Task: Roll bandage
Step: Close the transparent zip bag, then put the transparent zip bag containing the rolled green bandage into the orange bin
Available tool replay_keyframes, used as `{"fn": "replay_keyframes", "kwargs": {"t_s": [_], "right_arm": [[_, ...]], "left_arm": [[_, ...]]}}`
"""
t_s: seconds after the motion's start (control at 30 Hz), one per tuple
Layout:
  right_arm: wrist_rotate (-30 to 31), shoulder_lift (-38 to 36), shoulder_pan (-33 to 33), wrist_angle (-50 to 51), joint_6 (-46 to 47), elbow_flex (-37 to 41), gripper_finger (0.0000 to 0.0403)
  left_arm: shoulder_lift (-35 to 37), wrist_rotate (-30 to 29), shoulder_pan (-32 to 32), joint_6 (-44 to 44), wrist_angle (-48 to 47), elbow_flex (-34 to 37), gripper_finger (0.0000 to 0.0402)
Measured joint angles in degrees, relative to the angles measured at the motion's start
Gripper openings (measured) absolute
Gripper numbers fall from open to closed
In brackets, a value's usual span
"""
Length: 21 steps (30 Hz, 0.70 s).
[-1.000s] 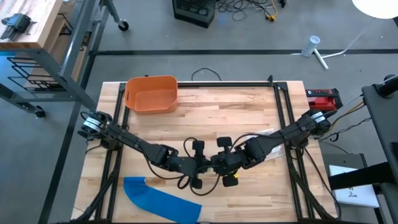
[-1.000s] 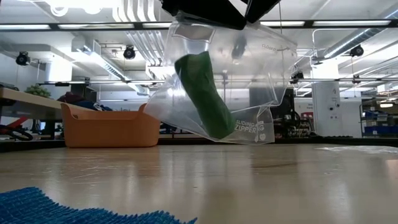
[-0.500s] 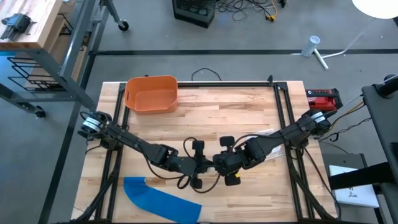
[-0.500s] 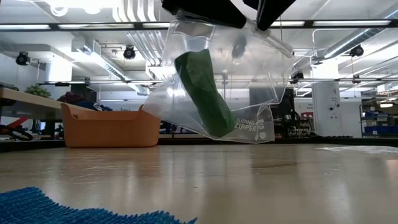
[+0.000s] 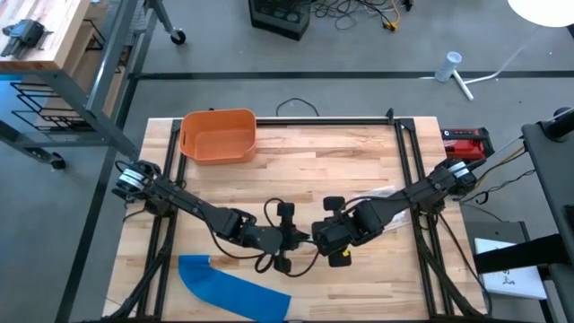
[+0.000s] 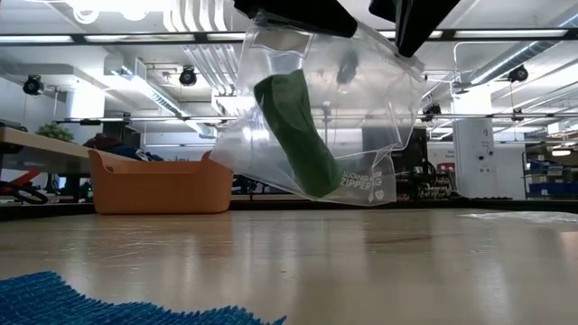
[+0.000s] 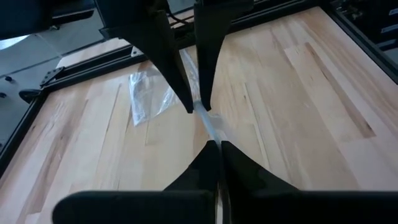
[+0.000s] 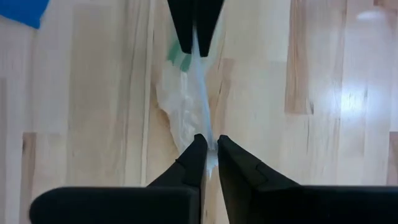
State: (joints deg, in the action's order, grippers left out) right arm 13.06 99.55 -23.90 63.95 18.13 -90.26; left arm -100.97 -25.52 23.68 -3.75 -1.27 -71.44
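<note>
A clear zip bag (image 6: 361,108) hangs above the table with a green rolled bandage (image 6: 298,135) slanting inside it. My left gripper (image 7: 214,148) is shut on the bag's top edge, and my right gripper (image 8: 208,144) is shut on the same edge farther toward the table's right. In the high view the two grippers meet over the table's middle (image 5: 309,240). In the low view only their dark tips show, the left (image 6: 289,16) and the right (image 6: 414,27). My left gripper pinches the bag's top edge (image 7: 206,122) between its two fingers, slanting down from the table's left. The bag hangs below, clear of the table. My right gripper pinches the top edge (image 8: 205,127) near the right corner, coming steeply from above. The plastic between the two grips looks drawn out.
An orange bin (image 5: 218,135) stands at the far left. A blue cloth (image 5: 233,287) lies at the near edge, left of the middle. A piece of clear plastic (image 5: 377,193) lies on the wood under my right arm. A red tool (image 5: 466,142) sits beyond the right rail.
My right gripper has tipped more steeply downward and its tip has shifted a little toward the table's right, sliding along the bag's top edge. The bag stays lifted, and the green roll keeps its slant inside it.
</note>
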Motion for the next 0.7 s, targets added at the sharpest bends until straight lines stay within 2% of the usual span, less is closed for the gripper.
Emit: {"fn": "replay_keyframes", "kwargs": {"t_s": [0.2,0.4,0.7], "right_arm": [[-0.1,0.0,-0.1,0.5,1.2,-0.1,0.0037],[-4.1,-1.2,-0.2,0.8,3.1,-2.9,0.0067],[-4.2,-4.4,-2.6,0.2,7.6,-5.2,0.0105]], "left_arm": [[0.3,0.0,0.1,0.0,-0.2,0.0,0.0],[1.7,-0.7,0.1,0.0,-4.7,0.0,0.0],[14.2,-6.4,0.0,1.7,-19.8,-0.1,0.0]]}}
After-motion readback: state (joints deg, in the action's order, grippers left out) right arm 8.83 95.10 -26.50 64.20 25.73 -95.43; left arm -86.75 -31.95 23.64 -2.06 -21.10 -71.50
